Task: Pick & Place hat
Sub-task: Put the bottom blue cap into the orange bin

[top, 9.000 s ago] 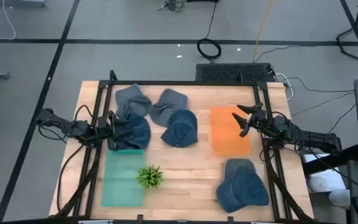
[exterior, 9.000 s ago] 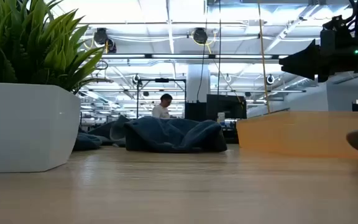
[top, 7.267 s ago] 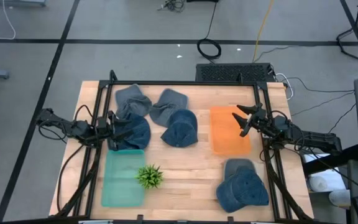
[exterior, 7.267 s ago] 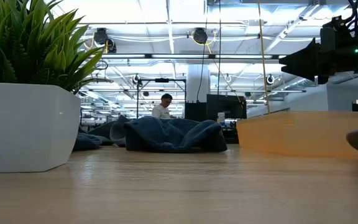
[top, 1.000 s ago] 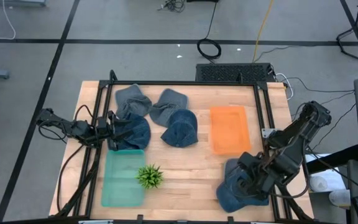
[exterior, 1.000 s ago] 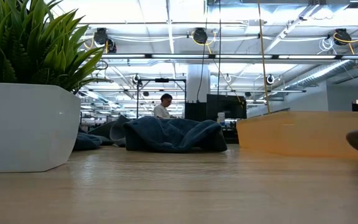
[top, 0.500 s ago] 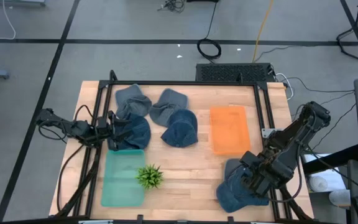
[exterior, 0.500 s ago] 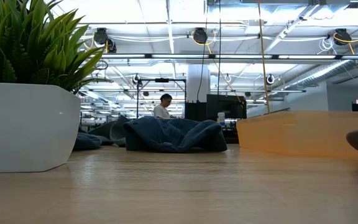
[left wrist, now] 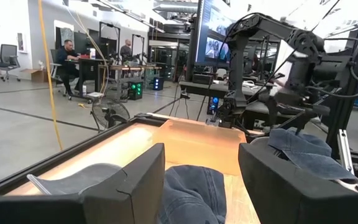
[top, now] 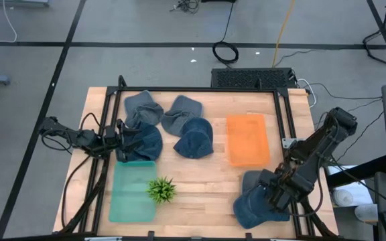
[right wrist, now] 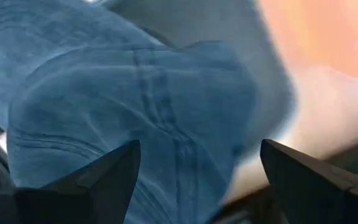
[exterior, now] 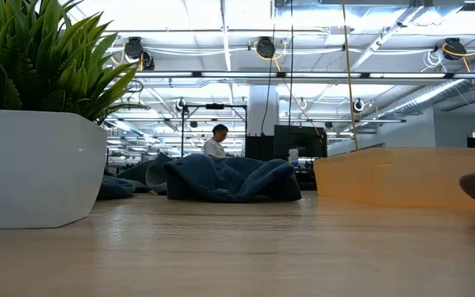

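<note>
Now over the near-right hats

Right gripper (top: 271,199) hangs just above the denim hat (top: 260,201) at the worktop's (top: 206,184) near-right corner, fingers (right wrist: 98,177) spread wide, gripping nothing. Left gripper (top: 120,142) waits beside another hat (top: 143,142), fingers partly apart.

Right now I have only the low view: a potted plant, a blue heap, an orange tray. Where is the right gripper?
Observer: The right gripper is over the denim hats at the table's near right corner.
Operator: Has it gripped one?
Observer: No. In the right wrist view its fingers stand open, with a hat below them.
Operator: And the left arm?
Observer: The left gripper waits at the table's left edge beside another hat, open.
Operator: Is the orange tray loaded?
Observer: From above, nothing lies in it.
</note>
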You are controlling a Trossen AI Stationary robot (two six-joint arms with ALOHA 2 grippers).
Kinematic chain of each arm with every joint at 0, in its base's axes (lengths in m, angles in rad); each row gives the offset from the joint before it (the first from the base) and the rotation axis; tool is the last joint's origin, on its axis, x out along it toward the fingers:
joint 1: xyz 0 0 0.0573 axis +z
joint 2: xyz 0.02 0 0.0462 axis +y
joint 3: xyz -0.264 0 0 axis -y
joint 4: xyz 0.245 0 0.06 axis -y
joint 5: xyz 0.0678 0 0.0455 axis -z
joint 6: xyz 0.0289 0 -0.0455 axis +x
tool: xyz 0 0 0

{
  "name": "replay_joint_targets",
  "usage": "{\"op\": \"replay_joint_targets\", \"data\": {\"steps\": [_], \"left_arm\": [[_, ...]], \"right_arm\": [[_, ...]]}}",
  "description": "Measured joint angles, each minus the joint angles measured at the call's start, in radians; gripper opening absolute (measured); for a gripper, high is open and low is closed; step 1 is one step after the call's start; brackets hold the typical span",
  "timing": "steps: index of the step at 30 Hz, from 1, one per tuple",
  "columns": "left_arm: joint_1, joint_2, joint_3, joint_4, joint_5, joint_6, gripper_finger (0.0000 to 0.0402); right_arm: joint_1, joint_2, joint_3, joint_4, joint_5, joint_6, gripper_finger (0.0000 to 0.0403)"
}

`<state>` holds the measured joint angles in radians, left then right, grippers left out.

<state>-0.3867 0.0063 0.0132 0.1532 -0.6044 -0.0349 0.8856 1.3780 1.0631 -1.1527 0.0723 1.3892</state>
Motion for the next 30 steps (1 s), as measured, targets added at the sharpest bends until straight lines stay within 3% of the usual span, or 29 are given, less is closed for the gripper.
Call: {"op": "replay_joint_targets", "data": {"steps": [6, 15, 20, 27, 30], "left_arm": [[0.000, 0.000, 0.000, 0.000, 0.000, 0.000, 0.0214], [0.000, 0.000, 0.000, 0.000, 0.000, 0.000, 0.0214], [0.000, 0.000, 0.000, 0.000, 0.000, 0.000, 0.0214], [0.000, 0.000, 0.000, 0.000, 0.000, 0.000, 0.0214], [0.000, 0.000, 0.000, 0.000, 0.000, 0.000, 0.0214]], "right_arm": [[-0.002, -0.032, -0.137, 0.133, -0.053, 0.006, 0.0318], [-0.009, -0.049, -0.157, 0.163, -0.098, 0.000, 0.0303], [-0.008, -0.049, -0.157, 0.183, -0.099, -0.024, 0.0224], [-0.008, -0.049, -0.157, 0.184, -0.076, -0.075, 0.0030], [-0.012, -0.049, -0.156, 0.185, -0.072, -0.081, 0.0008]]}}
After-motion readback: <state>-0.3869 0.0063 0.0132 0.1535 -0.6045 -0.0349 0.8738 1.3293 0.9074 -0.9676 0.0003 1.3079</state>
